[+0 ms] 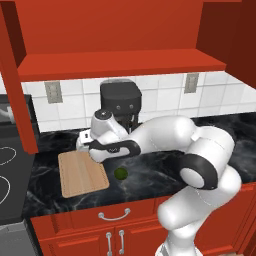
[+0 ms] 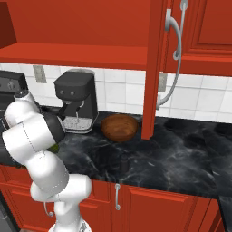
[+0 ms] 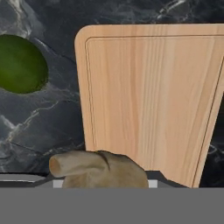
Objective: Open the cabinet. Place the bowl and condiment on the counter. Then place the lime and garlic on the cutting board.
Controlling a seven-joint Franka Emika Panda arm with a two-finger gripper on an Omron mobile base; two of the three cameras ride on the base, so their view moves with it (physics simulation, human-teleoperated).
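The arm bends low over the black marble surface (image 1: 150,175), with the hand (image 1: 86,142) hanging above the far right edge of the cutting board (image 1: 81,173). From the camera on the hand, the garlic (image 3: 98,169) sits right at the bottom between the fingers, a tan lumpy bulb with its stem poking sideways, so the hand is part-way closed and has hold of it. Beneath it, the pale wooden board lies flat with nothing resting on it.

The lime (image 1: 120,173) lies on the surface just beside the board's right-hand long edge, apart from it, with a strip of marble showing between.

The cabinet (image 2: 154,68) on the wall stands open: one door swings out edge-on toward me, its long silver bar handle (image 2: 174,59) curving down its face, and the red shelf inside is bare where I can see it. The bowl (image 2: 119,127) rests upright on the surface, just right of the coffee machine (image 2: 77,100) and left of the open door's lower edge. Nearer the front edge of the surface, a small dark cylinder, the condiment (image 2: 124,161), stands upright, well apart from the bowl. A stove (image 1: 7,165) lies left of the board.
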